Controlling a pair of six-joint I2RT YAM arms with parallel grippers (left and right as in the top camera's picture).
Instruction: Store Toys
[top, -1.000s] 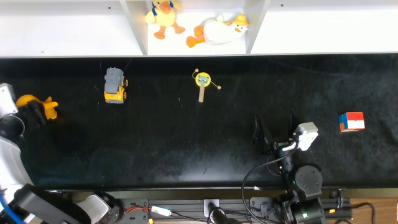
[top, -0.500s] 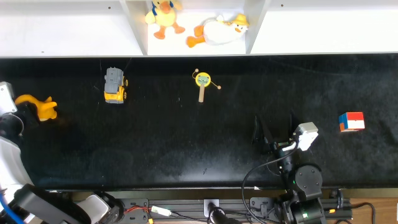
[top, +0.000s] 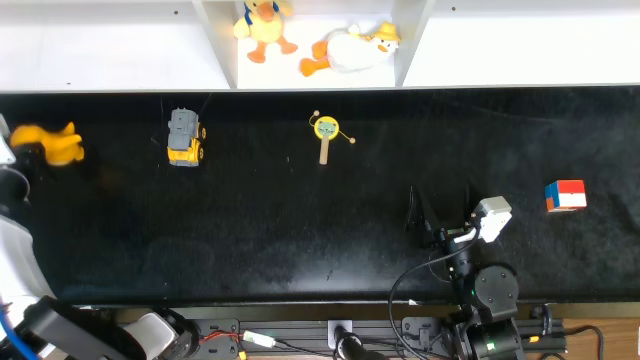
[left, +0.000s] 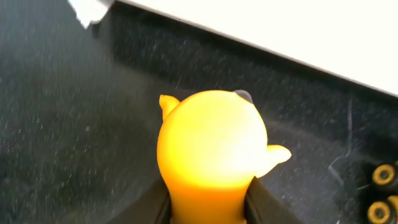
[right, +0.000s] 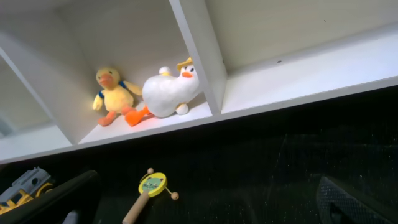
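With my left gripper (left: 208, 202) clamped on the yellow toy (left: 211, 146) just short of the white shelf's (left: 280, 28) left end, I judge I'm mid-carry, and next I must reach into a shelf compartment and release.

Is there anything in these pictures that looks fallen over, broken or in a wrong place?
The white plush bird with a yellow hat lies on its side in the middle shelf compartment, while the yellow plush duck beside it sits upright. Nothing looks spilled or broken.
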